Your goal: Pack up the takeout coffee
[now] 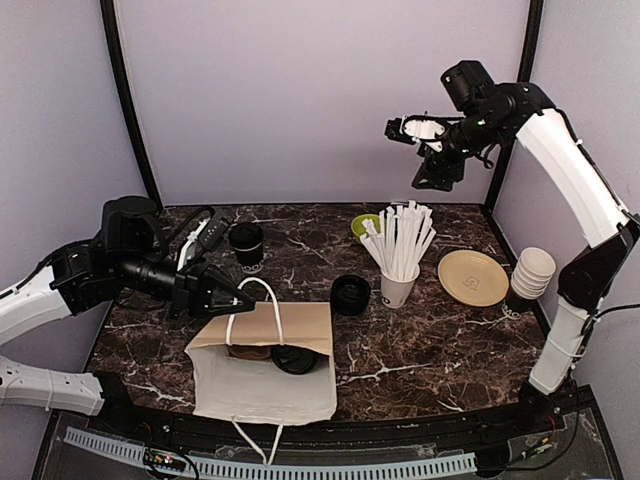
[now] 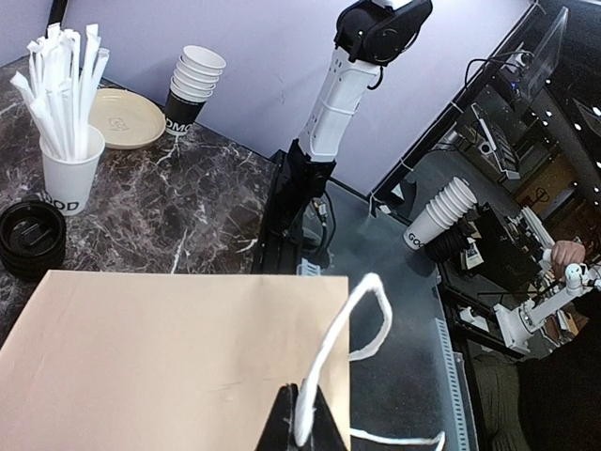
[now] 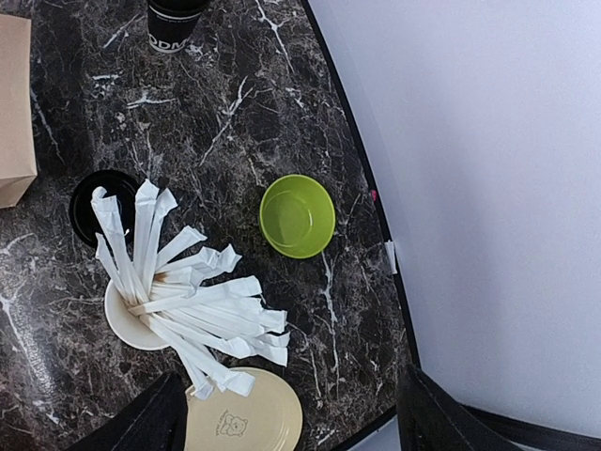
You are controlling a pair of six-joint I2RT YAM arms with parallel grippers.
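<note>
One takeout coffee, a black cup with a black lid, stands at the back left of the table; its lower part shows in the right wrist view. The paper bag lies at the front with its brown flap raised. A black round lid and another dark shape beside it show in its mouth. My left gripper is shut on the bag's white handle. High over the back right, my right gripper hangs open with nothing in it.
A stack of black lids sits beside a white cup of wrapped straws. A green bowl, a tan plate and nested lidless cups stand at the right.
</note>
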